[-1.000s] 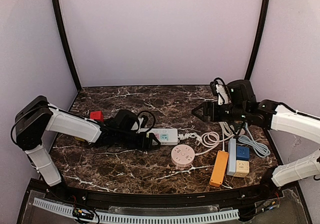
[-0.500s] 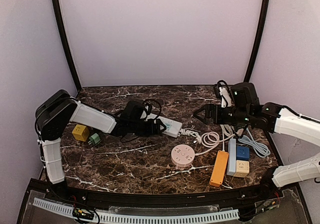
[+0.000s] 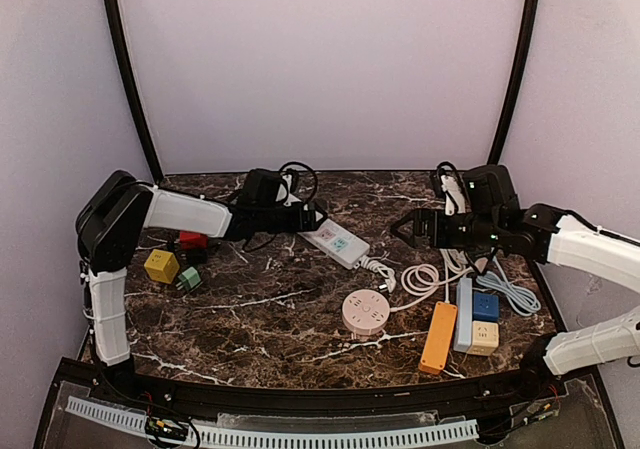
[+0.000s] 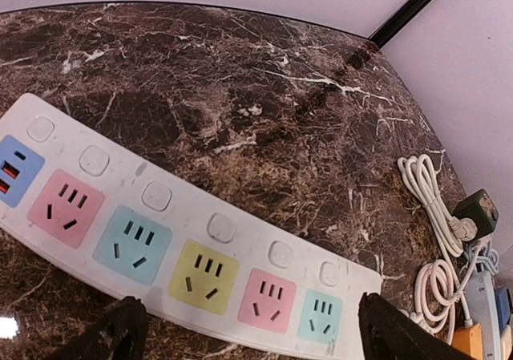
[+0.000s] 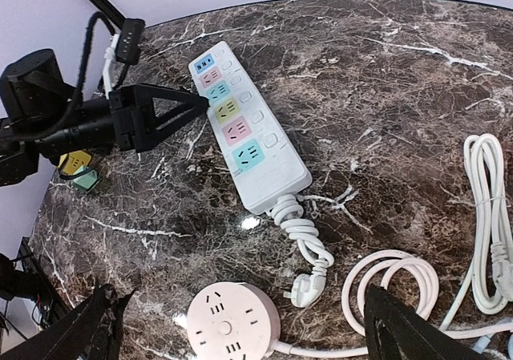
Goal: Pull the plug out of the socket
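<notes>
Left gripper [image 3: 310,217] now sits nearer twelve o'clock, spread wide beside the power strip [image 3: 336,241]; right gripper [image 3: 400,231], at three o'clock, gapes wide too.

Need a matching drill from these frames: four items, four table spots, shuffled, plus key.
Items:
1. long strip
2. round socket
3. yellow cube
4. blue cube

Spots:
A. far left, beside green cube
B. by the left hand
C. centre front
D. right, next to beige cube

Pairs: 1-B, 2-C, 3-A, 4-D
</notes>
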